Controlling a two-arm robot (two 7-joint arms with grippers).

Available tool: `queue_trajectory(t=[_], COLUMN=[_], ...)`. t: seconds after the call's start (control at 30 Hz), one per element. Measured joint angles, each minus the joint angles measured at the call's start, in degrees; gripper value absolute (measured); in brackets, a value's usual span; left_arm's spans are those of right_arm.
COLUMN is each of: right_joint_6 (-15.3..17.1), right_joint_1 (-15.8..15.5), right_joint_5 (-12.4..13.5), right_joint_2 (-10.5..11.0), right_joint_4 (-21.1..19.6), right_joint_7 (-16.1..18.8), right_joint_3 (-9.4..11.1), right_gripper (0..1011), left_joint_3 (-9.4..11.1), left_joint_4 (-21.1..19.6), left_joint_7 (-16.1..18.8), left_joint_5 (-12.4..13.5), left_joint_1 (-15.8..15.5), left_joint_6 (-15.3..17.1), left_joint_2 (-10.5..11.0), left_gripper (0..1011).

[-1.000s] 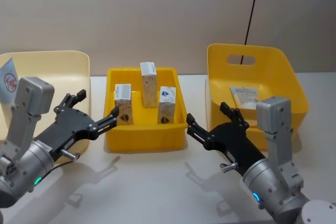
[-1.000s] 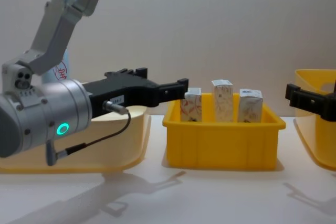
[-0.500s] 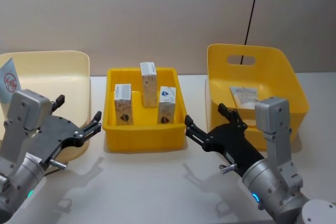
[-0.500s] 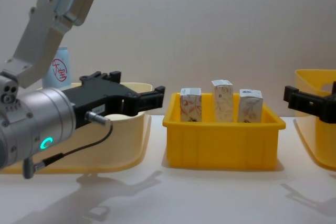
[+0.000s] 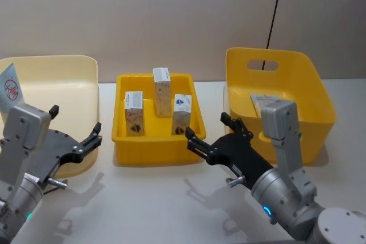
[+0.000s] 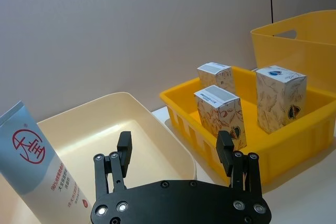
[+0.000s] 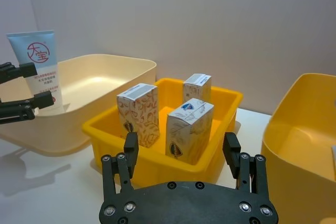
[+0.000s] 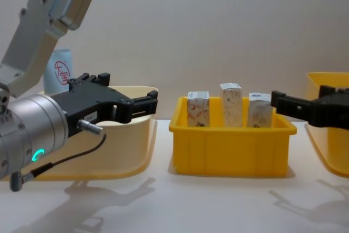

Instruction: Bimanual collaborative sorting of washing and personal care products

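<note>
We see a pale desk point(image 5: 154, 198) carrying three containers in a row. A cream bin point(image 5: 57, 75) stands at the left, a tall yellow bin point(image 5: 303, 78) with a handle slot at the right, and a low yellow tray point(image 5: 157, 155) between them.

The left end effector point(image 5: 76, 119) hovers over the cream bin's near right corner, just beside the tray. Its fingers are spread wide and hold nothing. The right end effector point(image 5: 207, 127) hangs at the tray's near right corner, in front of the tall yellow bin. It is also spread wide and empty.

In the cream bin's left part we find a pale-blue-and-white tube point(image 5: 10, 87) with a red circled mark, leaning upright against the wall. Three small white cartons point(image 5: 162, 91) stand upright in the tray, apart from one another: one at the back and two nearer us.
</note>
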Motion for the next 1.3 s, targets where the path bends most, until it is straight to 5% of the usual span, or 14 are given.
queue_trajectory(t=[0.7, 1.3], right_joint_6=[7.3, 10.2], right_joint_1=[5.3, 10.4], right_joint_5=[-2.1, -3.8], right_joint_2=[-6.1, -10.8], right_joint_4=[4.2, 10.5], right_joint_7=[-3.9, -6.3], right_joint_3=[-2.2, -3.3], right_gripper=[1001, 1001], left_joint_3=[0.0, 0.0], left_joint_4=[0.0, 0.0], left_joint_7=[0.0, 0.0], left_joint_5=[0.0, 0.0], left_joint_1=[0.0, 0.0], left_joint_6=[0.0, 0.0], left_joint_2=[0.0, 0.0], left_gripper=[1003, 1003])
